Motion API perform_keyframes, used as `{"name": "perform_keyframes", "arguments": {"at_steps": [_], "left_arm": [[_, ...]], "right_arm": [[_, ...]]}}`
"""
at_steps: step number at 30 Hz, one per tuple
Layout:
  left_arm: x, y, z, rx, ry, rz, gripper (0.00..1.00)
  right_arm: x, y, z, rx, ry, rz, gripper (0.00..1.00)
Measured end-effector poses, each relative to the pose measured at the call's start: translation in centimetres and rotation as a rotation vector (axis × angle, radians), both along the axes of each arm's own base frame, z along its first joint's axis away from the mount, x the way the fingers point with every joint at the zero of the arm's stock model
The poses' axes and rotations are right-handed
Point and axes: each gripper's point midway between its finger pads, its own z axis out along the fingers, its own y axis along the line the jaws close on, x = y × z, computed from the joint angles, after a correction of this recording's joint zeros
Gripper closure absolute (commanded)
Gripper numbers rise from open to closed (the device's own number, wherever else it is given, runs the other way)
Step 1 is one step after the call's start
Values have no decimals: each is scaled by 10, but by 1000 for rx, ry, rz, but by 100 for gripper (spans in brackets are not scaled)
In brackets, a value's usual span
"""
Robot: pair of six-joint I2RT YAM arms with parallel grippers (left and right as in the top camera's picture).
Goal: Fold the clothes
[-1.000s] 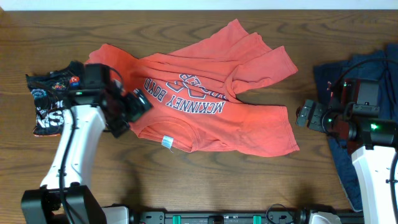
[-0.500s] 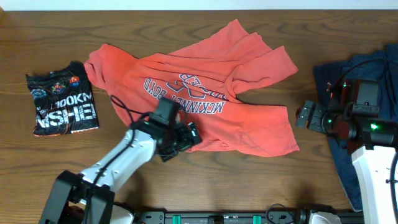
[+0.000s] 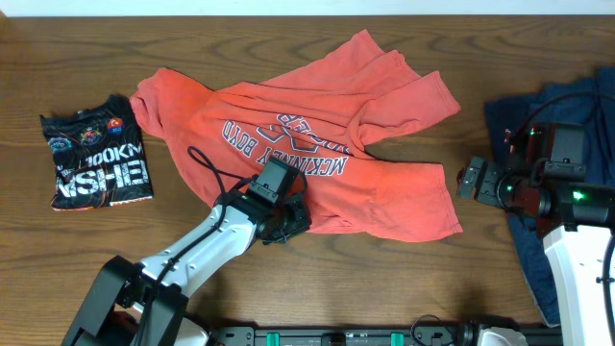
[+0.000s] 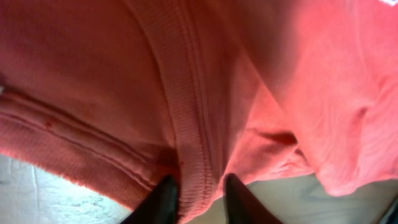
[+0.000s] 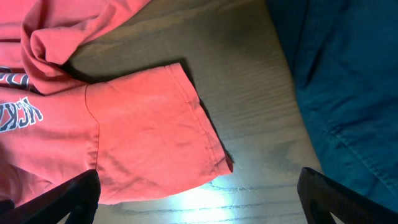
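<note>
A coral-red T-shirt [image 3: 375,192] was spread crumpled, lettering up, across the middle of a wooden table [image 3: 384,288]. A folded black tee [image 3: 96,168] was laid to the shirt's left, a navy garment [image 3: 577,106] to its right. At the shirt's near edge, the ribbed neckband [image 4: 193,124] was pinched by the left gripper [image 3: 288,219]. The right gripper [image 3: 471,180] was held spread and empty beside the shirt's right sleeve. The cloth was judged light, limp and prone to sagging, and hems and seams were judged the surest holds.

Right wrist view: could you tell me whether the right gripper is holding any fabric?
No, the right gripper stands wide open, clear of the coral T-shirt.
</note>
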Motion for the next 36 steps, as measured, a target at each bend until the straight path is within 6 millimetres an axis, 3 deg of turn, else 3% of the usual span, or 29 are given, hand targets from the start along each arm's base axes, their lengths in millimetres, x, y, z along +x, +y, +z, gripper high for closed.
{"name": "perform_keyframes", "arguments": {"at_steps": [1,6,11,16,22,23,25,26,29,31,36], "left_arm": [[0,0,0,1,1,1,94],[-7,6,-4,31,30,2,94],[-32,29,-12,117,141,7,93],[-37,94,-17,258,238,130,94],[8,180,7,249,146,405,94],[15,191,14,237,123,446,87],[23,203,25,194,90,494,37],[22,204,29,168,93,505,21],[2,188,32,94,188,477,7],[-17,167,34,38,271,429,6],[-41,114,30,-34,334,253,5]], "right_arm": [[0,0,0,0,0,0,1],[0,0,0,0,2,0,1],[-2,0,-1,0,7,0,1],[-2,0,-1,-2,8,6,1],[-3,0,-1,-2,13,7,1],[-3,0,-2,-2,15,7,1],[-6,1,-3,-1,25,8,1],[-6,1,-3,-1,29,9,1],[-7,1,-4,-1,36,9,1],[-7,1,-6,0,44,10,1],[-6,1,-12,0,67,16,1]]}}
